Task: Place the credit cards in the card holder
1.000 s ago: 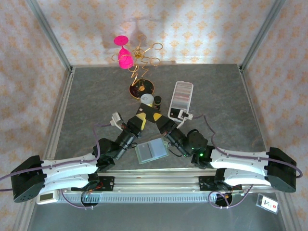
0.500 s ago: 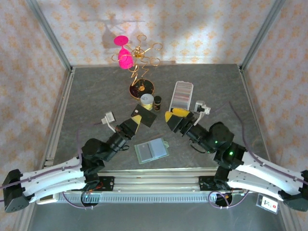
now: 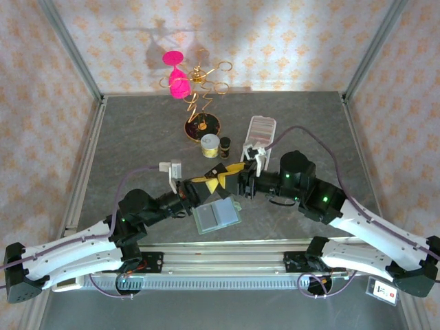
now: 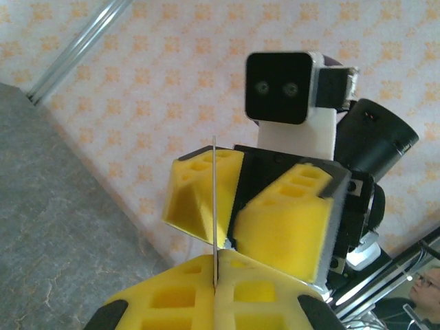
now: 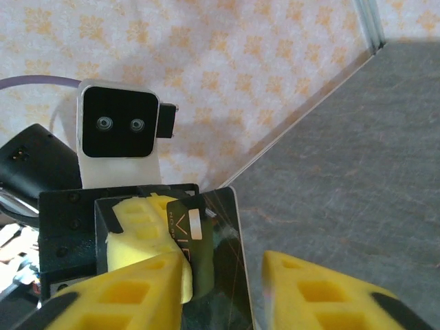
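While hanging mid-air, dark plastic card (image 5: 220, 234): awaiting pocketing.
Left tool (image 4: 214, 265): clamping it shut.
Right tool (image 5: 227, 275): standing open around it.
Sage-green folding wallet (image 3: 216, 214): lying open.

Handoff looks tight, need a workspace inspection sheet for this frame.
surface: grey table, flat.
job's things: card holder lies open near the arm bases; credit cards stand in a clear tray; one dark card is mid-air.
clutter: gold wire stand with pink glass, small jar, small dark bottle, all at the back.
grippers: left gripper shut on the dark card; right gripper, jaws apart, straddles it.
cables: purple cable loops off each arm, clear of the card holder.
surroundings: patterned walls, metal frame posts.
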You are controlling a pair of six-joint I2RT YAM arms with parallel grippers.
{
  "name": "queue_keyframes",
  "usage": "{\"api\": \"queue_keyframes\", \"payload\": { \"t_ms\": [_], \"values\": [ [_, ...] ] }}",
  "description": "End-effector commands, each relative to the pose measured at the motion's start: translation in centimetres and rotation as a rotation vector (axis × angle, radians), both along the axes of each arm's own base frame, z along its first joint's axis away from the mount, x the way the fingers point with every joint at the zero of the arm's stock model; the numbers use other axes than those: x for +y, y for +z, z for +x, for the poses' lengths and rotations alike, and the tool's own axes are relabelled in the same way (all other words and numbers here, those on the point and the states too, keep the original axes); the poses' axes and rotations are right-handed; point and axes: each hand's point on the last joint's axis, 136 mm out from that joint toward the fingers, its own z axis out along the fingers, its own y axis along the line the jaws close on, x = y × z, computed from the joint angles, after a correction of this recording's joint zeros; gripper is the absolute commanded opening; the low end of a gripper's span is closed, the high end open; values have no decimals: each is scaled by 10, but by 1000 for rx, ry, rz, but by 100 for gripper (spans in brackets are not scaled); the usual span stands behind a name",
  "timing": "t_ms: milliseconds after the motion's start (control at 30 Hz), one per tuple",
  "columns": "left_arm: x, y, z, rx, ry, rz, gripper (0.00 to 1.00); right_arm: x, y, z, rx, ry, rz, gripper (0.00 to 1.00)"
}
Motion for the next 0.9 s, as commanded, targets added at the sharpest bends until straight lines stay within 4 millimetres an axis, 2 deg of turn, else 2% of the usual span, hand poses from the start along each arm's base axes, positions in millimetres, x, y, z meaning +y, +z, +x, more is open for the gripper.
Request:
{"api": "queue_keyframes", "payload": {
  "t_ms": [0,67,367,667,767,800,867],
  "values": [
    [-2,15,-9,-56,-40,-8,0,-6,22,-8,-28,30,40,28],
    [-3,13,-9,-51,-44,-6,0,-8,25,-10,-32,29,52,24],
    [-3,12,-9,-38,-49,-22,0,-13,25,-13,-18,31,64,20],
    [-1,7,-7,-17,-37,-26,0,-14,19,-18,-4,53,49,1],
    [1,3,-5,2,-25,-24,0,-14,15,-20,6,60,46,0],
    [2,0,-3,16,-12,-20,5,-14,12,-18,10,53,41,0],
    [8,-7,2,46,28,-7,31,-15,3,-13,23,22,28,0]
  ]
}}
